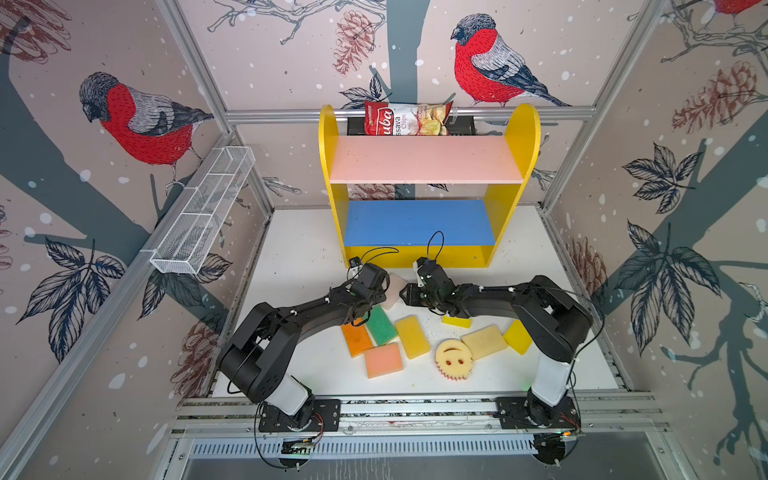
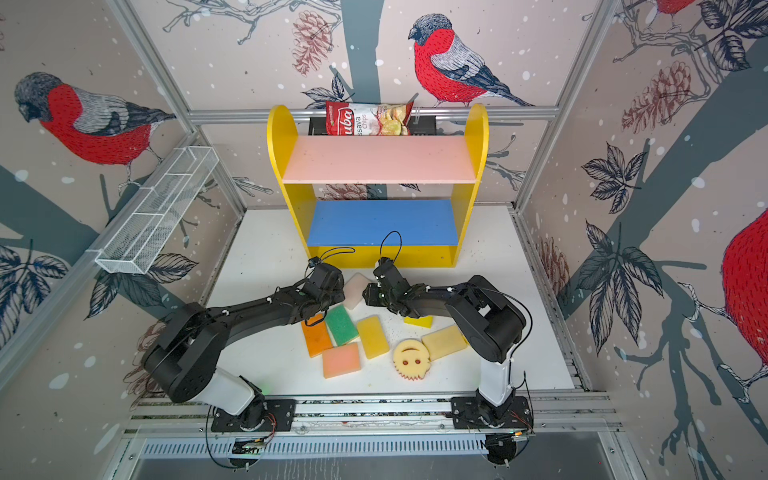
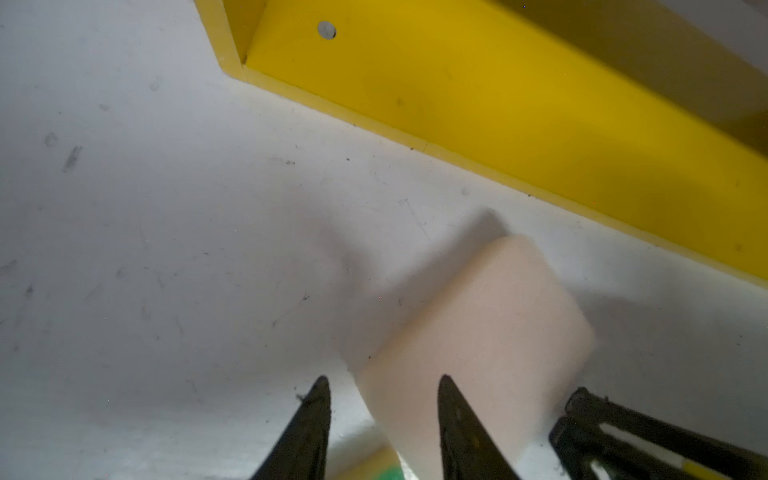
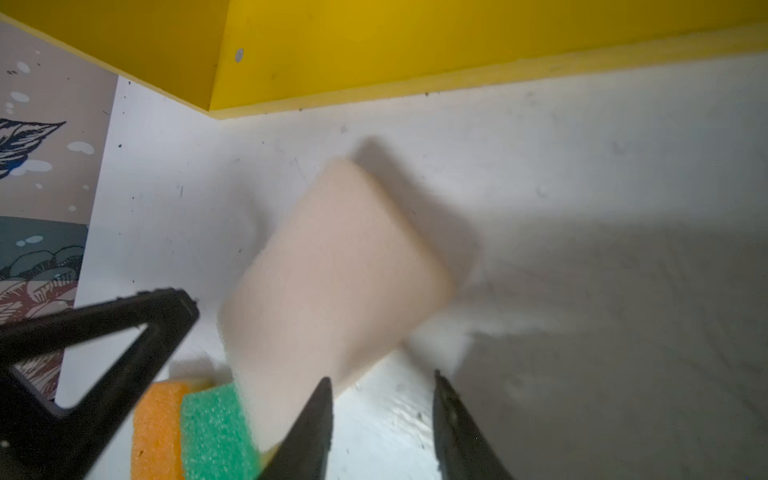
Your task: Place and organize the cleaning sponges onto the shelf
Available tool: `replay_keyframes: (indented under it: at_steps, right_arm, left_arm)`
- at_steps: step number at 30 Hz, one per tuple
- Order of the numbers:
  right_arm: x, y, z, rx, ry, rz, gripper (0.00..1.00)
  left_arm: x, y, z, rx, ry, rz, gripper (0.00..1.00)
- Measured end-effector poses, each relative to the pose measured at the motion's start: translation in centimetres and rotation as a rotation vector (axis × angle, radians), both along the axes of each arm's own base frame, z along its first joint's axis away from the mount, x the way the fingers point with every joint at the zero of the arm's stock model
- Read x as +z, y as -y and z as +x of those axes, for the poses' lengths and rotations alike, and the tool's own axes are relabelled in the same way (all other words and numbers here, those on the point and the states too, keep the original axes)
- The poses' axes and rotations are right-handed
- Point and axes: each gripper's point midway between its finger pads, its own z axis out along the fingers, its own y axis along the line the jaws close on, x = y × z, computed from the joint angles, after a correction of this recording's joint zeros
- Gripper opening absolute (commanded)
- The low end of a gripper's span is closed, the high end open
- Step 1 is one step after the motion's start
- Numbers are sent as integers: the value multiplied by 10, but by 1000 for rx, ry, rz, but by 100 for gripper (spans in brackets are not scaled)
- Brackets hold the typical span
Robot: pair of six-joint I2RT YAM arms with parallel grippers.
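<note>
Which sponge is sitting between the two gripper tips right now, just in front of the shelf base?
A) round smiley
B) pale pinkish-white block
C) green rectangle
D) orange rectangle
B: in a top view the pale pinkish-white block lies between the left gripper and the right gripper, just in front of the shelf, and both wrist views show it close by the fingertips.

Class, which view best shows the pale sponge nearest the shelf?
The right wrist view: the pale sponge fills the middle, nearly whole. In the left wrist view a finger crosses it; both top views show only a sliver.
</note>
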Motion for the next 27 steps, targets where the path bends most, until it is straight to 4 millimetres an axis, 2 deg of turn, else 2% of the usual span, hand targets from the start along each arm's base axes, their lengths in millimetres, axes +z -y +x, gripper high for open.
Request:
replay_keyframes:
  at_steps: [4,10,13,16,19,21,27]
  right_arm:
    - [7,-16,9,15,12,23,23]
    - [12,-20,14,16,20,18,39]
    - [10,-14,9,14,12,7,46]
    - [9,-10,3,14,9,-2,45]
    - [8,-12,-4,26,3,-7,34]
    - [7,-16,-4,32,-2,-11,29]
    - [3,-36,3,53,-11,-3,24]
  left_arm:
    - [2,1,0,-2,3,-4,41]
    - [20,-2,4,-6,50,-10,42]
    - [19,-6,3,3,47,-8,43]
    - [14,-11,5,8,36,0,41]
    - [6,-10,5,4,17,-2,38]
    - [2,-6,5,-11,4,-6,38]
    - [-4,3,6,-38,-9,-37,37]
